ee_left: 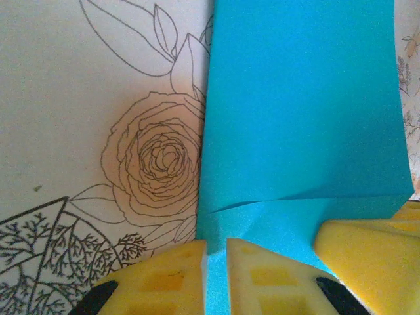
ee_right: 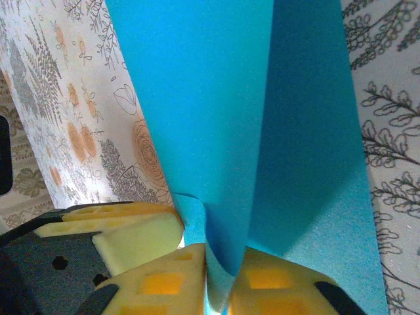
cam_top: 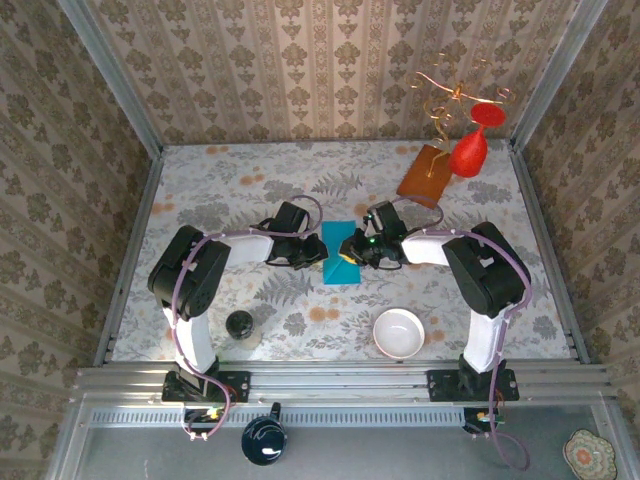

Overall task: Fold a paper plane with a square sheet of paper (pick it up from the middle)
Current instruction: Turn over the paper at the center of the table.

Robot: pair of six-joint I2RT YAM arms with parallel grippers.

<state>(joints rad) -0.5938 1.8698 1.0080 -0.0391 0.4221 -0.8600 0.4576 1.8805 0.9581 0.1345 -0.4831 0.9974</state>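
Observation:
The square sheet of paper point(cam_top: 337, 240), teal-blue and creased, lies at the table's middle between both arms. My left gripper point(cam_top: 317, 258) reaches in from the left. In the left wrist view it point(ee_left: 216, 266) is part open over the sheet's near edge, with paper point(ee_left: 302, 98) running up from the narrow gap between its yellow pads. My right gripper point(cam_top: 352, 252) comes in from the right. It point(ee_right: 226, 279) is closing on a raised fold of the paper point(ee_right: 216, 98), which stands up between the pads. Each wrist view also catches the other gripper's yellow finger, close alongside.
A white bowl point(cam_top: 399, 332) sits near the front right. An orange-brown board point(cam_top: 423, 174) and a red glass-shaped ornament point(cam_top: 470, 150) stand at the back right. A small dark jar point(cam_top: 239, 323) is at the front left. Patterned walls close in the table.

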